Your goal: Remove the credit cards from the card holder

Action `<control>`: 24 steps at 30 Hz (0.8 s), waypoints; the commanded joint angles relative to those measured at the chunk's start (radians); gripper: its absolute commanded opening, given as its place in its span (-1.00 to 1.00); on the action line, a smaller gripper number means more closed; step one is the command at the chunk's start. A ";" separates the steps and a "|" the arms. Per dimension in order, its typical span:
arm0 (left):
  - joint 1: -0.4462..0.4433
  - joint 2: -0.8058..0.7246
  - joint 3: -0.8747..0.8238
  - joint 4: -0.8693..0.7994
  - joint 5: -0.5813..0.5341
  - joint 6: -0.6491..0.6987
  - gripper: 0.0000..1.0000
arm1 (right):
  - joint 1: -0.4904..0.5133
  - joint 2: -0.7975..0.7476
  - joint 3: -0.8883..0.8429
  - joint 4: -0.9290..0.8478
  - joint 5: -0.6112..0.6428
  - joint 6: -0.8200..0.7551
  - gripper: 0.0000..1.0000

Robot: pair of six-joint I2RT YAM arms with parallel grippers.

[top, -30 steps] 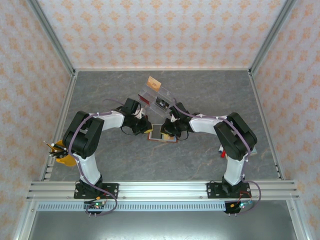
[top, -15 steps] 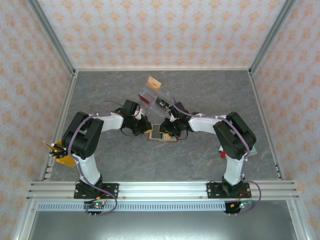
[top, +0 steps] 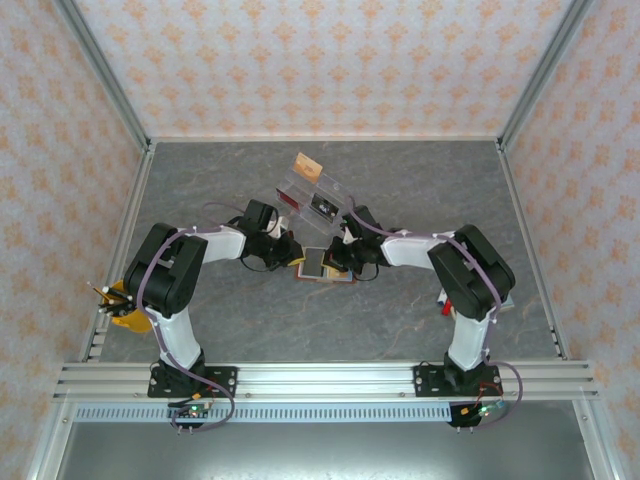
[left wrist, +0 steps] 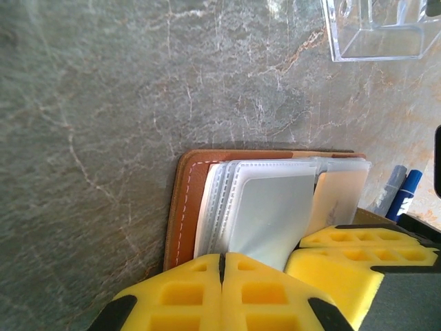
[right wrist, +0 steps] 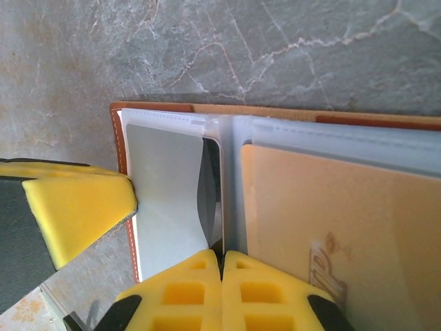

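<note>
One card holder lies open in the middle of the table, between my two grippers. My left gripper is clenched at its left edge. My right gripper is clenched over the clear sleeves. I cannot tell whether either pinches a sleeve. One tan-orange card sits sleeved, just beside my right fingertips.

The right pincer is pressing its yellow tips together over the middle fold of the open card holder, which is lying on the grey bench. A tan-orange card is sitting in one clear sleeve, and the left pincer is touching the holder's brown edge.
</note>
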 commanded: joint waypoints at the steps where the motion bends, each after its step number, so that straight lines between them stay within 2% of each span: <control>1: -0.005 0.077 -0.055 -0.150 -0.126 0.005 -0.87 | -0.002 -0.048 -0.030 0.018 0.034 -0.005 -1.00; 10: -0.002 0.050 -0.025 -0.161 -0.118 0.013 -0.85 | -0.017 -0.069 -0.027 -0.098 0.048 -0.038 -1.00; 16: -0.002 0.050 -0.015 -0.167 -0.108 0.018 -0.86 | -0.025 -0.074 -0.042 -0.087 0.038 -0.030 -1.00; 24: 0.000 0.027 0.009 -0.169 -0.087 0.028 -0.83 | -0.045 -0.143 -0.051 -0.174 0.065 -0.088 -1.00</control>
